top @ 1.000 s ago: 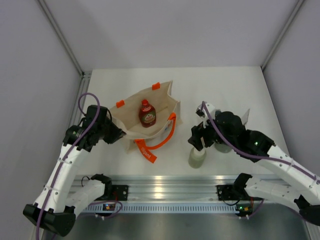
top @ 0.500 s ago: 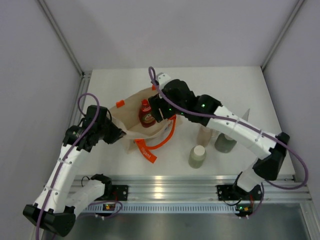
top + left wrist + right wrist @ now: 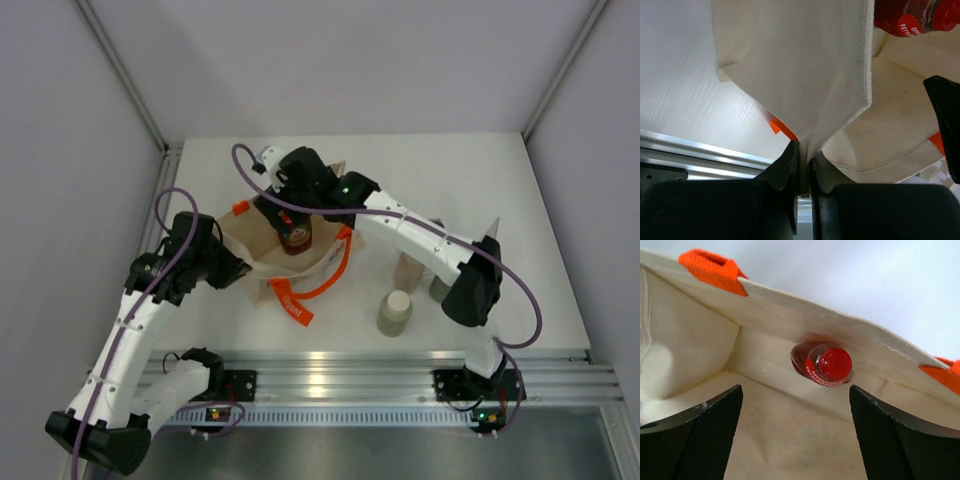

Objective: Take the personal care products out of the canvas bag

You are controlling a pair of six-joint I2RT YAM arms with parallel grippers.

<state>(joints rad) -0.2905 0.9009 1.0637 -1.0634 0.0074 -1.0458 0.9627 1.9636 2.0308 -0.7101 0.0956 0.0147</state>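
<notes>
The canvas bag [image 3: 265,245] lies open on the table, with orange handles [image 3: 325,280]. My left gripper [image 3: 237,268] is shut on the bag's near-left rim, and the cloth is pinched between its fingers in the left wrist view [image 3: 804,161]. My right gripper [image 3: 275,212] is open and empty over the bag's mouth. In the right wrist view [image 3: 797,440] it faces into the bag, where a red-capped red bottle [image 3: 827,365] lies beyond the fingertips. A pale green bottle [image 3: 394,313], a tan bottle [image 3: 409,268] and a grey-green bottle [image 3: 438,289] stand on the table to the right of the bag.
The red bottle also shows in the top view [image 3: 295,236] and the left wrist view [image 3: 910,17]. The right arm's links [image 3: 420,235] span the table above the standing bottles. An aluminium rail [image 3: 330,375] runs along the near edge. Walls enclose the table.
My right arm has swung from beside the standing bottles on the right to over the bag, then further left over its mouth. The left gripper has kept its hold.
</notes>
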